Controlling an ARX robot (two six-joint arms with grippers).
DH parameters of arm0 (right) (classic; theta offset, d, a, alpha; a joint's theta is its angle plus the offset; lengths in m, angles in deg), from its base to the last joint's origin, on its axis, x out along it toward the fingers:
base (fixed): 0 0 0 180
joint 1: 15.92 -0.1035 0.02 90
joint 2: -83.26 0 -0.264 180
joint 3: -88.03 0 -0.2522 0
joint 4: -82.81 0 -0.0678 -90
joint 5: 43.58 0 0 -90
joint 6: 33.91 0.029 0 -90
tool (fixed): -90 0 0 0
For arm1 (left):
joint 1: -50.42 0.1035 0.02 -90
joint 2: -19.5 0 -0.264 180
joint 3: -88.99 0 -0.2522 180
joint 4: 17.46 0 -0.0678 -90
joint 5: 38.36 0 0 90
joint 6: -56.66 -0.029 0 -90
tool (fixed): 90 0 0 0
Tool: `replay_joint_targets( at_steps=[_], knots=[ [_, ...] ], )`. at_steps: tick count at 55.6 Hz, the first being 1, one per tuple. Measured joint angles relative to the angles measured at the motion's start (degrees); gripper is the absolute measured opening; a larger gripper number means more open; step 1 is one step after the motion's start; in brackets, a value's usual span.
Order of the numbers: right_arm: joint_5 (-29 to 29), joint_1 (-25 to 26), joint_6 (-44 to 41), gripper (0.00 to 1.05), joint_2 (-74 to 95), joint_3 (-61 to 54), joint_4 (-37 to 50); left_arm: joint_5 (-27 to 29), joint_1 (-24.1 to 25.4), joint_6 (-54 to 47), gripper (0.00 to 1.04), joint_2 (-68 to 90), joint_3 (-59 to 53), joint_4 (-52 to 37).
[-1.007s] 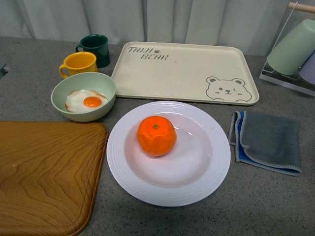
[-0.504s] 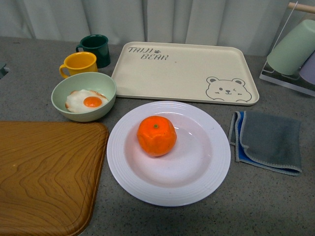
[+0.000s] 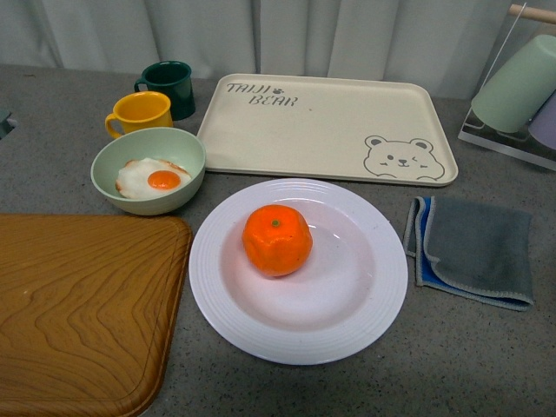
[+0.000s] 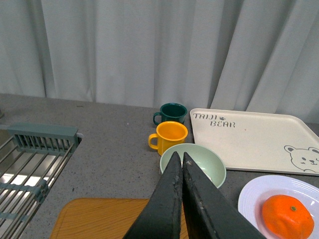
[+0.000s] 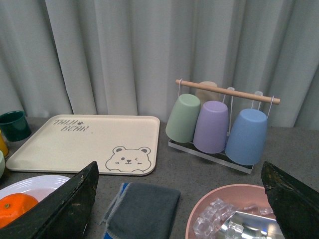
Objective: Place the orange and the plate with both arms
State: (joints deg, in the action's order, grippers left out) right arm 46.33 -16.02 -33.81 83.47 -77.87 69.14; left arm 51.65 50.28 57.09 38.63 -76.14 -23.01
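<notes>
Front view: orange [image 3: 276, 241] amid plate [image 3: 382, 300], rim just beside board [image 3: 78, 304], near cloth [image 3: 478, 252].

Cream tray [image 3: 330, 130] reads "TAIJI BEAR" (dark lettering)

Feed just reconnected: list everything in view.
orange: one, orange, on plate
plate: one, white, centre
bowl: one, pale green, holding fried egg, left of plate
mugs: two, yellow, dark green, behind bowl
bear tray: one, cream, behind plate
cloth: one, grey, right of plate
wooden board: one, brown, front left
rack cups: four, green, purple, blue, beige, back right
pink bowl: one, holding ice, near cloth
drainer rack: one, grey, left of mugs
left gripper: one, black, shut
right gripper: one, black, open
</notes>
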Motion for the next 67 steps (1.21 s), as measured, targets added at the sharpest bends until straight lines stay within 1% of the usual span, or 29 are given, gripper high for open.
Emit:
replay_joint_targets(
  at_steps=[30,34,36,48,51,52,54,55,58,62,63,66,67],
  knots=[
    [0.00,0.00,0.00,0.95,0.00,0.00,0.00,0.00,0.00,0.00,0.04,-9.49,0.02,9.49],
    [0.00,0.00,0.00,0.95,0.00,0.00,0.00,-0.04,0.00,0.00,0.04,-14.88,0.02,16.83],
    [0.02,0.00,0.00,0.95,0.00,0.00,0.00,-0.02,0.00,0.00,0.04,-17.33,0.02,18.73],
    [0.00,0.00,0.00,0.95,0.00,0.00,0.00,-0.02,0.00,0.00,0.04,-18.82,0.02,19.19],
    [0.02,0.00,0.00,0.95,0.00,0.00,0.00,-0.02,0.00,0.00,0.11,-18.84,0.02,19.19],
    [0.00,0.00,0.00,0.95,0.00,0.00,-0.02,-0.02,0.00,0.00,0.14,-18.86,0.02,19.17],
    [-0.87,0.04,-2.10,0.95,0.79,0.72,-2.36,-0.02,0.00,0.00,0.21,-18.88,0.02,19.19],
    [-1.11,-0.13,-4.15,0.95,1.75,1.36,-4.26,-0.02,0.00,0.00,0.23,-18.88,0.02,19.19],
    [-1.60,-1.05,-7.82,0.95,5.40,2.58,-6.47,-0.02,0.00,0.00,0.34,-18.88,0.02,19.19],
    [-1.40,-3.34,-8.70,0.95,11.96,3.52,-4.85,-0.02,0.00,0.00,0.47,-18.91,0.02,19.19],
    [-1.16,-4.13,-8.44,0.95,14.14,3.85,-3.82,-0.02,0.00,0.00,0.48,-18.88,0.02,19.19],
    [-0.85,-6.71,-6.34,0.95,21.59,5.16,-0.15,-0.02,0.00,0.00,0.59,-18.91,0.02,19.19],
    [-0.85,-7.48,-5.38,0.95,24.20,5.62,1.05,-0.02,0.00,0.00,0.65,-18.91,0.02,19.19]
  ],
)
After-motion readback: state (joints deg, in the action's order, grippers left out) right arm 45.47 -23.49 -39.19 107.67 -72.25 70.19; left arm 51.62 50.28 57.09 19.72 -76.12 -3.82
